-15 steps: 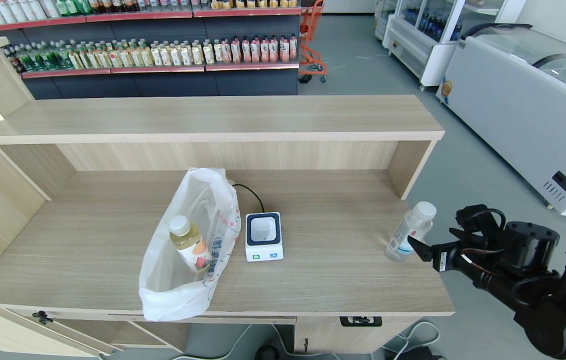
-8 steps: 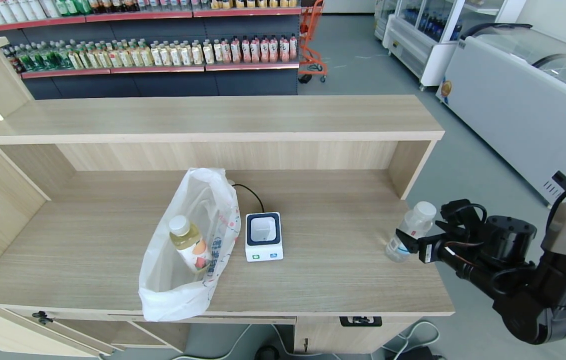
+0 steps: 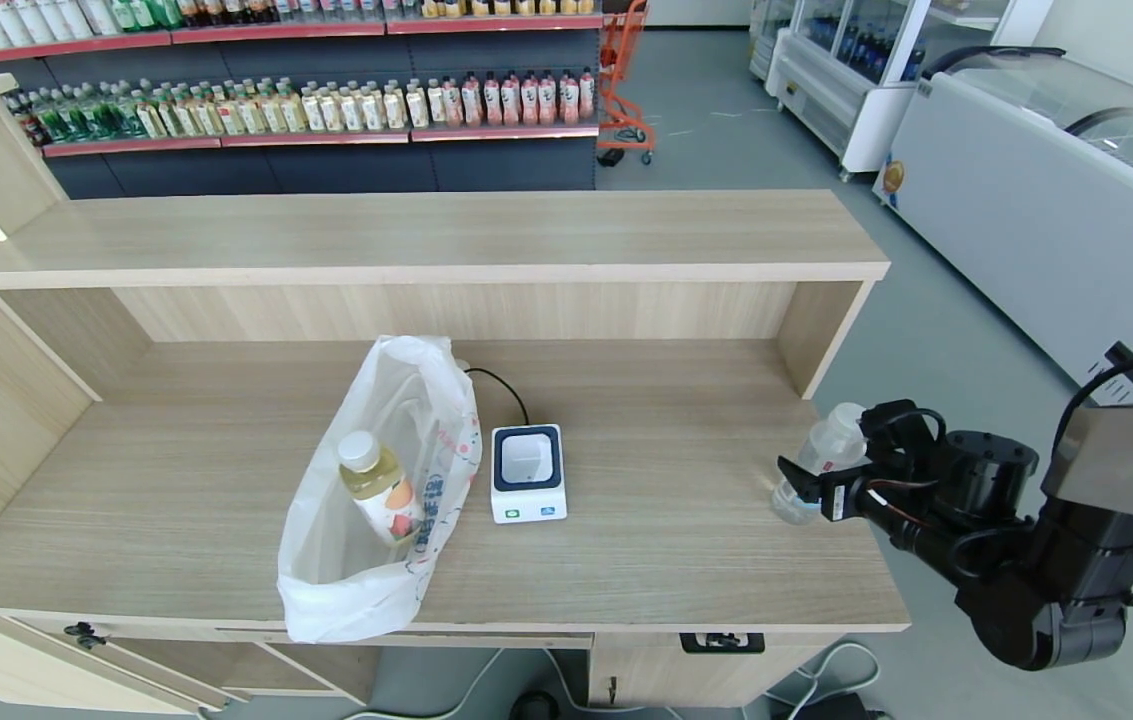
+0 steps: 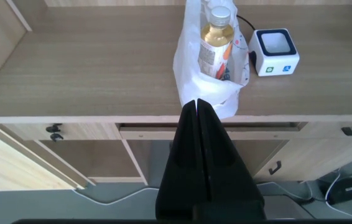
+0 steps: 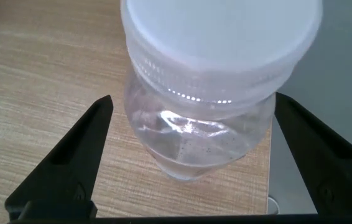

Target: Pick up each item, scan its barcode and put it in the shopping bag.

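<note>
Two bottles on record: one bagged, one outstanding.

Item 1: tea bottle (image 3: 378,485), yellow drink, white cap. It leans inside the shopping bag (image 3: 326,570), left of centre on the counter (image 3: 646,545). Judged complete.

Item 2: water bottle (image 3: 819,455), clear, white cap. It stands upright at the counter's right edge, well apart from the scanner (image 3: 527,472), which sits just right of the bag.

Change: over the last second the right gripper (image 3: 810,472) has travelled left from beyond the counter's right side. Its tips, previously short of the bottle, now reach alongside it. The bottle itself has not shifted. Reading: the approach looks finished or nearly so, and the grasp is the step in hand. Scanning and bagging remain.

Item 2 relative to the right gripper: it stands between the fingers (image 5: 70,168), which are spread wide on either side of its lower body. The wrist view shows a gap on each side and no visible contact.

Left gripper (image 4: 198,124): fingers pressed together, holding nothing, raised well above the counter's level, near side of the bag.
</note>
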You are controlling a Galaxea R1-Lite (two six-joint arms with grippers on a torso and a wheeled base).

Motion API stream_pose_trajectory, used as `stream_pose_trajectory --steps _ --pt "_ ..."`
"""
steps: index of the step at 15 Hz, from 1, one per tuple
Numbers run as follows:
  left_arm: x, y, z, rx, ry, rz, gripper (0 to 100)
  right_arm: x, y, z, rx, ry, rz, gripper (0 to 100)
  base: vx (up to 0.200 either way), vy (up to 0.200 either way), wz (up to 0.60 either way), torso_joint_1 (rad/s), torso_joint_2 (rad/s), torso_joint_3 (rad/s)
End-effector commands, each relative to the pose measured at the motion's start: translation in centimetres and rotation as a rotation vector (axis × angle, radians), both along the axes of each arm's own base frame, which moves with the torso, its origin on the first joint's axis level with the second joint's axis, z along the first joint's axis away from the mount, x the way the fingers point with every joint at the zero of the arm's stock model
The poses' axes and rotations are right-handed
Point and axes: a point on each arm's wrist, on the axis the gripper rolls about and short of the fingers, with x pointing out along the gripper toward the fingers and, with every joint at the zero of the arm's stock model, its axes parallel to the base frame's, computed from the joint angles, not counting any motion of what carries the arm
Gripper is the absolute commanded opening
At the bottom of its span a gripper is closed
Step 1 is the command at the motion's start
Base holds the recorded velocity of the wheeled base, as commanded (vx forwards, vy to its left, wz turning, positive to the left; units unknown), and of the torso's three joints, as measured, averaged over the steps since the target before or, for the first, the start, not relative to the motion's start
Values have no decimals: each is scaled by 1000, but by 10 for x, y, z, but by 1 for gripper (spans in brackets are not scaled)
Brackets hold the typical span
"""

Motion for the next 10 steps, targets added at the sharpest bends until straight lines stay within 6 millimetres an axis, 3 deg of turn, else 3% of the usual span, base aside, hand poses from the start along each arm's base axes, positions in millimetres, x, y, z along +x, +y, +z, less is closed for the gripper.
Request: stream_pose_trajectory --steps 1,3,4,10 --pt "0 0 0 0 0 0 0 1 1 -5 2 13 20 100 0 0 0 0 0 0" --pt "0 0 0 0 -1 0 0 2 1 -8 5 17 30 100 0 0 0 0 0 0" --pt "0 0 0 0 0 0 0 3 1 -8 5 17 30 0 0 0 0 0 0 0" --pt "0 0 0 0 0 0 0 9 2 -5 7 -12 32 0 0 0 0 0 0 0"
